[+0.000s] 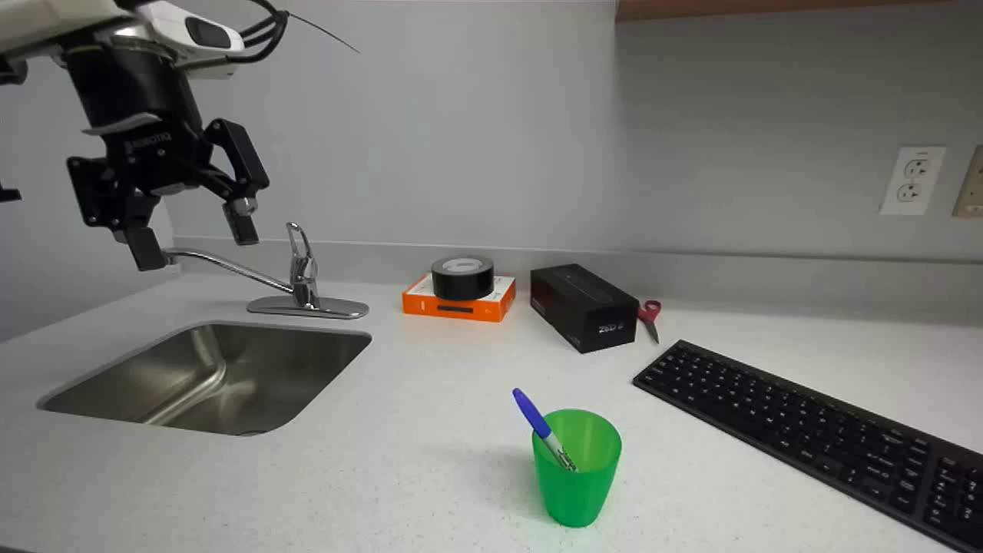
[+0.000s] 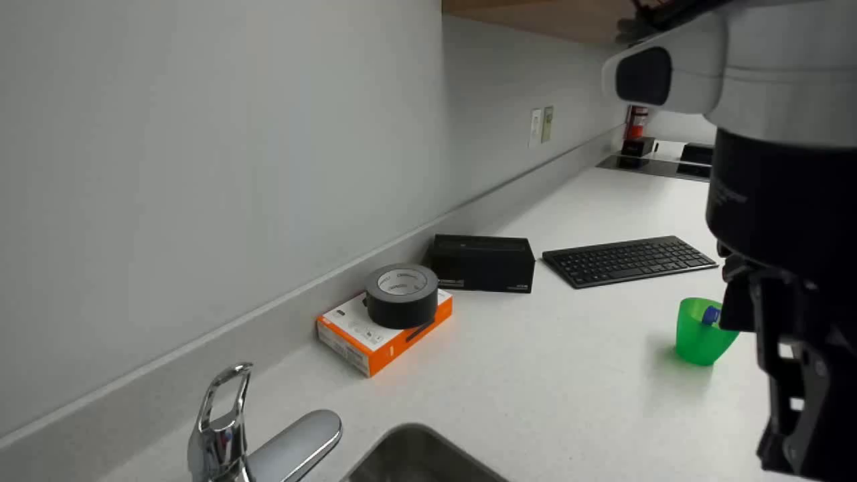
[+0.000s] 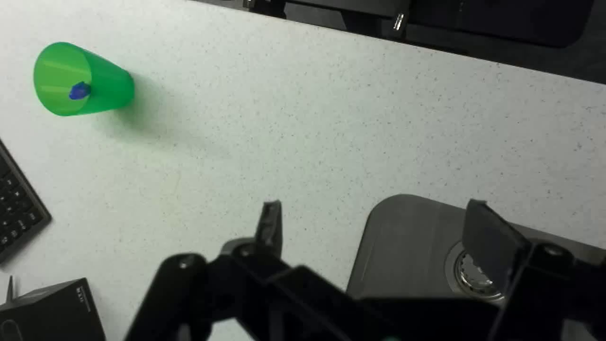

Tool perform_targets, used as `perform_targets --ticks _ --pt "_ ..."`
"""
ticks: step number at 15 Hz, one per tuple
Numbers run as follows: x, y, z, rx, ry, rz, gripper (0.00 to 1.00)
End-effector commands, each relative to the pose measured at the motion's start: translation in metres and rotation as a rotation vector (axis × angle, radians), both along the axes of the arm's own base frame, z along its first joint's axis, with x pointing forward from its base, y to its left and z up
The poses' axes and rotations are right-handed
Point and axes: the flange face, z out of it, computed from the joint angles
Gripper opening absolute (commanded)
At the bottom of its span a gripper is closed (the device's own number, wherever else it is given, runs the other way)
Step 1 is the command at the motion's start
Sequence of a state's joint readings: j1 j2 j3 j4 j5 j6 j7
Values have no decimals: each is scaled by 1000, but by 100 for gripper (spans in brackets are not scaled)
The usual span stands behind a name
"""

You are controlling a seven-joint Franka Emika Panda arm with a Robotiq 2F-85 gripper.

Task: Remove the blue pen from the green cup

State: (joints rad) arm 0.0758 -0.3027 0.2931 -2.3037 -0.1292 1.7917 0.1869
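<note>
Counter (image 1: 399, 468) read left to right, as it lies in an exterior view.

Near the left edge: arm (image 1: 130, 88) above the sink (image 1: 284, 361). Jaws spread wide, nothing held; the wrist view shows only counter and sink between them. No grasp, no contact with either task item. Faucet (image 1: 304, 286) behind the sink, toward the back edge.

Next, also toward the back edge: orange box (image 1: 461, 309), tape (image 1: 462, 286) lying on it.

Then the target. Pen (image 1: 531, 413) is in the cup (image 1: 580, 499), blue end above the rim, leaning toward the sink side; its lower tip cannot be made out. Cup stands upright, nearer the front edge than the orange box is, apart from the other items.

Behind the cup, toward the back edge: black box (image 1: 587, 311), scissors (image 1: 650, 310) just beside it. Keyboard (image 1: 814, 430) farthest right, slanting toward the front edge.

Status, judged: task at its very start. Done: nothing visible, though the jaws look wide enough for a pen. Remaining: travel rightward from sink to cup, come down over the blue end, close on it, draw it up past the rim, carry it clear. Watch: cup looks light, so a pull against the rim might tip it; drawing along the pen's lean seems safer.
</note>
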Motion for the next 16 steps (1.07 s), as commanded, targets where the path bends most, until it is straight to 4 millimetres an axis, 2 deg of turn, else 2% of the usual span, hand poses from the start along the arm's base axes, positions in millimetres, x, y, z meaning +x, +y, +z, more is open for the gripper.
perform_targets --ticks 1,7,9,11,16 --pt "0 0 0 -1 2 0 100" --pt "0 0 0 -1 2 0 100" --pt "3 -12 1 24 -43 -22 100" --pt "8 -41 2 53 -94 -75 100" --pt "13 -156 -5 115 -198 -303 100"
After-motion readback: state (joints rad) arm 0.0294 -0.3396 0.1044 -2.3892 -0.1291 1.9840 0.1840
